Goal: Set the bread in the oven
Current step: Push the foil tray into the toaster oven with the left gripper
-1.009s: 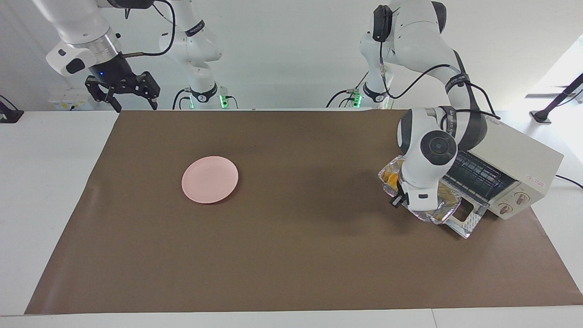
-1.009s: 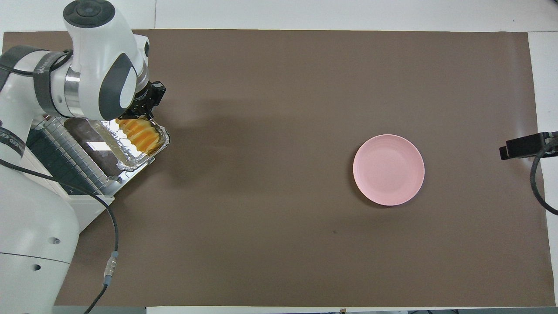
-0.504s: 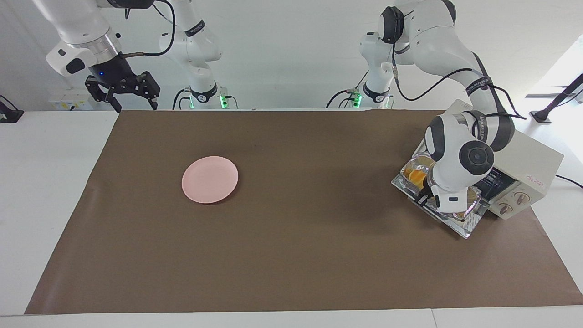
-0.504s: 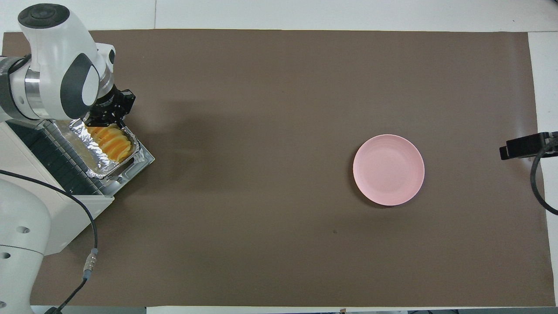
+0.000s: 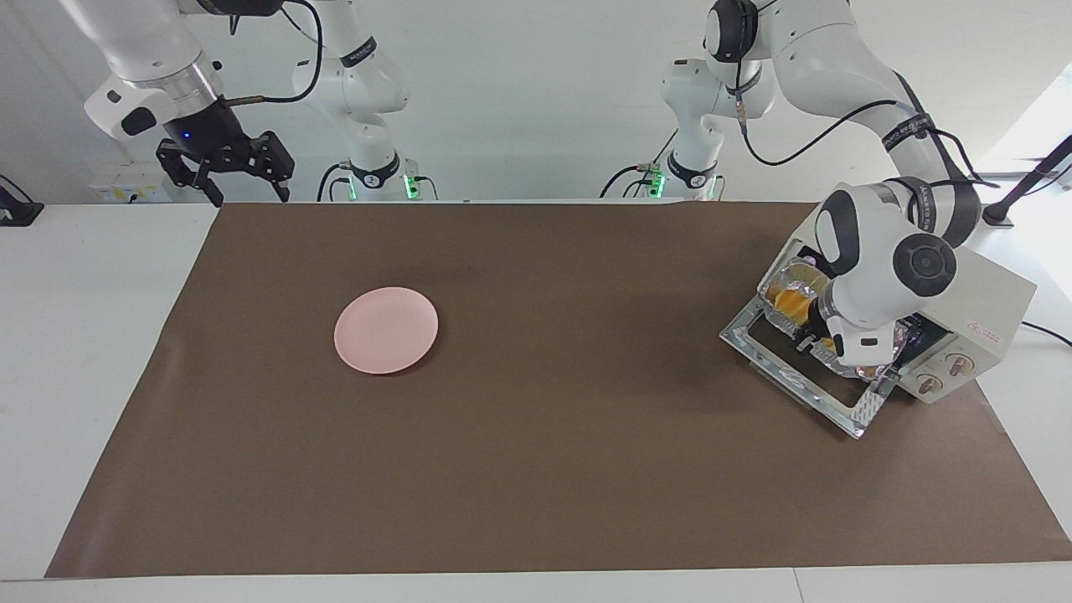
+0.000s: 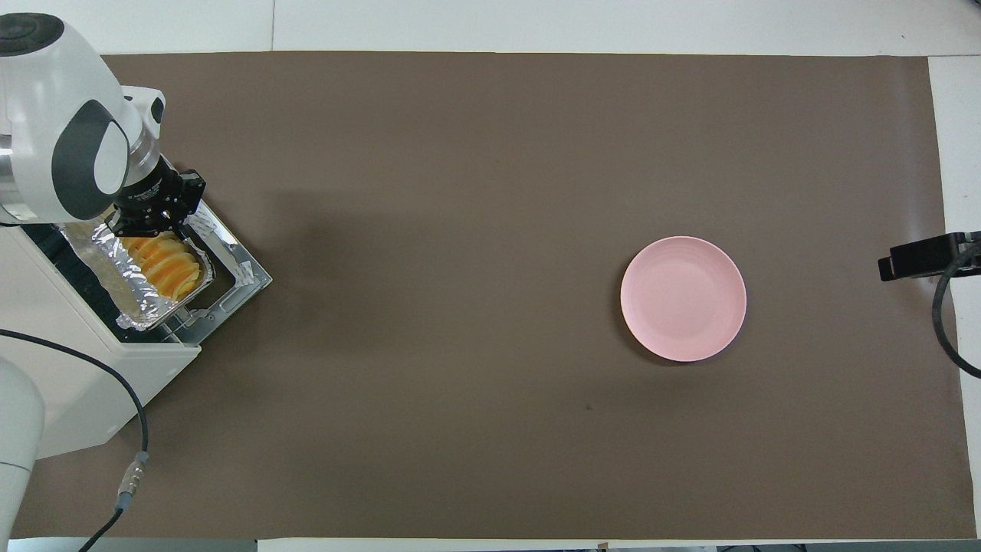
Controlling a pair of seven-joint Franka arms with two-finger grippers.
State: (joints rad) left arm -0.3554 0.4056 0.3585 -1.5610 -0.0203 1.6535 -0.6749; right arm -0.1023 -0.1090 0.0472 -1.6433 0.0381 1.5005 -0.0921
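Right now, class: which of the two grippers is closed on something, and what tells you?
The left gripper, at the mouth of the oven, is shut on the foil tray carrying the bread. The right gripper waits open over the table's edge, holding nothing.

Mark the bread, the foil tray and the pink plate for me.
bread (image 6: 167, 266), overhead view, middle of the orange slices.
foil tray (image 6: 98, 247), overhead view, crinkled inner wall beside the bread.
pink plate (image 5: 386, 329), facing view, centre of its bare face.

White table (image 5: 100, 335), brown mat (image 5: 536, 469) on it; pink plate (image 5: 386, 329), oven (image 5: 980, 314) on mat
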